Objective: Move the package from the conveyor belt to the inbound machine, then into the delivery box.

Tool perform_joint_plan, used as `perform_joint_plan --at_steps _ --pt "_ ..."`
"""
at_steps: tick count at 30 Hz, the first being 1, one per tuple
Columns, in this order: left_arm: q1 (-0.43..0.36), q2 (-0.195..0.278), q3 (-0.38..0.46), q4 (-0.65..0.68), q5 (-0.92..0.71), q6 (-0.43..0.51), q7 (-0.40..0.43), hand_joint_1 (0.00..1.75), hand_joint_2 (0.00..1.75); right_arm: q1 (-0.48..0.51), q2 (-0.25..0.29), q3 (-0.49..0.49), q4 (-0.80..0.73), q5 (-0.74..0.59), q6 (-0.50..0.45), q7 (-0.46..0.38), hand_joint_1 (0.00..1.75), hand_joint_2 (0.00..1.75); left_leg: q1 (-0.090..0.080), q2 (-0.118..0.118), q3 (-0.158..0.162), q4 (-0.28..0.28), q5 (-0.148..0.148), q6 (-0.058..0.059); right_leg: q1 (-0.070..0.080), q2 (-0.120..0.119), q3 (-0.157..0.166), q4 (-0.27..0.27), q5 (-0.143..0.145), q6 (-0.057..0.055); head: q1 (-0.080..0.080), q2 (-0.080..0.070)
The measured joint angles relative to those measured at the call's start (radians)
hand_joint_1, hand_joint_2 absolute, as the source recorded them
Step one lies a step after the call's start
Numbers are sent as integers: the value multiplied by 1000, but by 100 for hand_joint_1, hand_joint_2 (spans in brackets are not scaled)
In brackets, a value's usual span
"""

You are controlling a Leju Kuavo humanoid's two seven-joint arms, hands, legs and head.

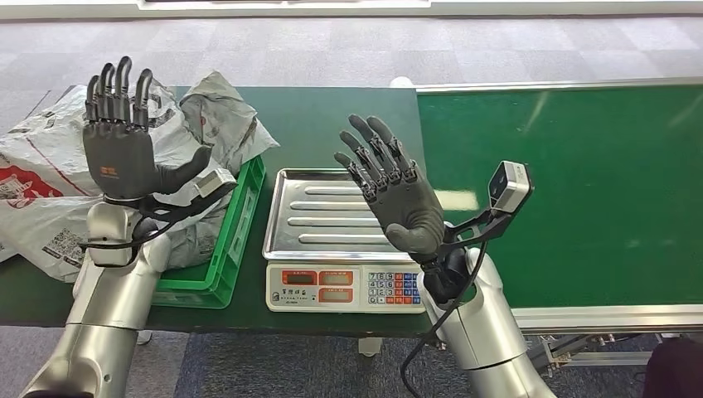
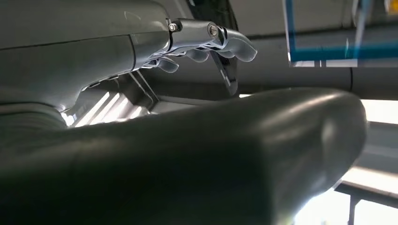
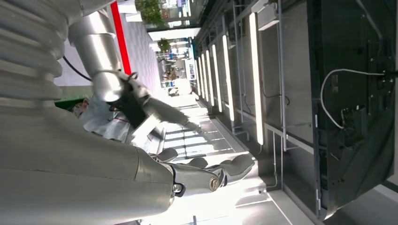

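Both hands are raised with fingers spread, grasping nothing: right hand (image 1: 396,192) above the steel-trayed weighing scale (image 1: 332,240), left hand (image 1: 124,137) over the green plastic crate (image 1: 236,240) of grey packages (image 1: 50,191). The green conveyor belt (image 1: 572,182) carries no package, so the pickup probably waits on one arriving.

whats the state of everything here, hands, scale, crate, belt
left hand: raised, open, holding nothing
right hand: raised, open, holding nothing
scale: tray bare, displays unreadable
crate: stuffed with grey bags that spill over its rim
bags: crumpled, lying in a heap
belt: no package on the visible part
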Motion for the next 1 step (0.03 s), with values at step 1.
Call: perform_joint_plan --at_steps 1 --pt "0 -20 35 -13 52 0 -74 0 0 1 0 0 -1 0 0 0 0 175 0 0 0 0 0 0 0 0 0 0 0 0 0 0"
